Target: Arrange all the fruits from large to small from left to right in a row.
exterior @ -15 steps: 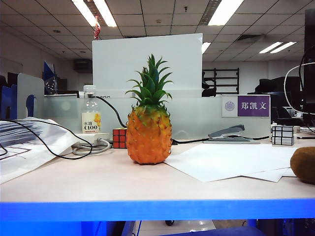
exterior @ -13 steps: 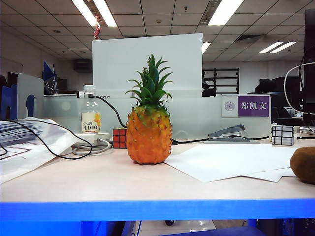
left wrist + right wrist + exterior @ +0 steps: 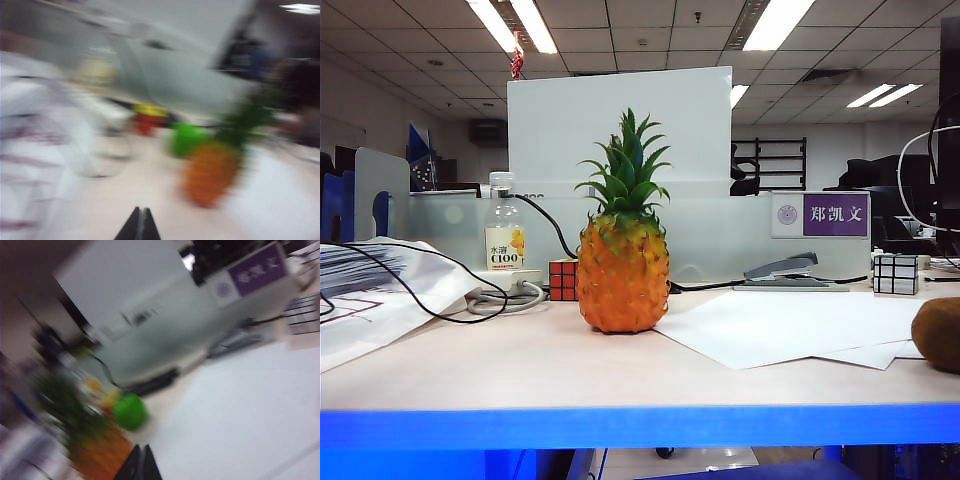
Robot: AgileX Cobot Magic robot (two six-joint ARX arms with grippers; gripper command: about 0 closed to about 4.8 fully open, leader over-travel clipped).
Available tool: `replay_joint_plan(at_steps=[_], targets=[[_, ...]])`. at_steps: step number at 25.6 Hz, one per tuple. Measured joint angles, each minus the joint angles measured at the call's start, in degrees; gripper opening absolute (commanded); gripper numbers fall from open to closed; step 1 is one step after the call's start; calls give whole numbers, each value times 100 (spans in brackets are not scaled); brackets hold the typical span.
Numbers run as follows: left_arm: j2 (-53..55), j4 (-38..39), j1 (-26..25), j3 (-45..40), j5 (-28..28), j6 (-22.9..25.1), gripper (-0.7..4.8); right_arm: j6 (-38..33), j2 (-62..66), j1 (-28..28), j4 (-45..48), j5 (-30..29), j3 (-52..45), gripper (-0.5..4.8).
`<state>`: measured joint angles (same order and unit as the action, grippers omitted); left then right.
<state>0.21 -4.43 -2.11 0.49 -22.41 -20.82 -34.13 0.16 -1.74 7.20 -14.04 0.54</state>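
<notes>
Exterior view shows pineapple point(image 3: 623, 262) left of centre, kiwi point(image 3: 937, 334) near right, apple point(image 3: 188, 140) hidden behind the pineapple, unsorted, since left gripper point(image 3: 139, 223) and right gripper point(image 3: 139, 463) hang back, pinched shut and empty.

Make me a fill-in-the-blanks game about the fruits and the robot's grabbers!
1. The pineapple stands upright with a spiky ____ crown on top.
2. In both wrist views, the round green fruit behind the pineapple is an ____.
3. The brown kiwi sits at the ____ edge of the exterior view.
4. The left gripper and right gripper both hang over the table with jaws ____.

Missing words: green; apple; right; shut
</notes>
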Motion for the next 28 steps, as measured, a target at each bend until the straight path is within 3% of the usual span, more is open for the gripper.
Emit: replay_joint_plan(at_steps=[1,3,5,7,10,12,13,14,16,17,21,25,28], targets=[[0,-267,2,0,-962,-221,-5,-544,0,-2,208,-15,0,-5],[0,-496,9,2,-2090,-549,-4,-1010,0,-4,581,-7,0,-5],[0,-450,50,0,-2704,-883,-4,-1172,0,-4,942,-50,0,-5],[0,-372,175,0,-2828,-968,-4,-1196,0,-4,973,-177,0,-5],[0,-341,525,0,-2841,-988,-4,-1008,0,-2,761,-1010,0,34],[0,-341,723,0,-2802,-986,-4,-557,0,0,-186,-1128,0,328],[0,-341,791,0,-2791,-986,-4,-306,0,0,-678,-1130,0,437],[0,-339,916,0,-2743,-986,-4,157,7,-2,-1276,-1134,0,443],[0,-339,1034,0,-2643,-977,-4,752,9,-2,-1408,-1130,2,447],[0,-341,1067,0,-2616,-962,-4,876,9,-2,-1257,-1128,2,479],[0,-339,1102,0,-2485,-946,-4,802,85,96,-55,-1132,2,479],[0,-339,1104,0,-2302,-944,-3,717,822,981,1010,-1104,111,479],[0,-348,1102,0,-2135,-944,3,1346,2249,1963,1685,-811,946,479]])
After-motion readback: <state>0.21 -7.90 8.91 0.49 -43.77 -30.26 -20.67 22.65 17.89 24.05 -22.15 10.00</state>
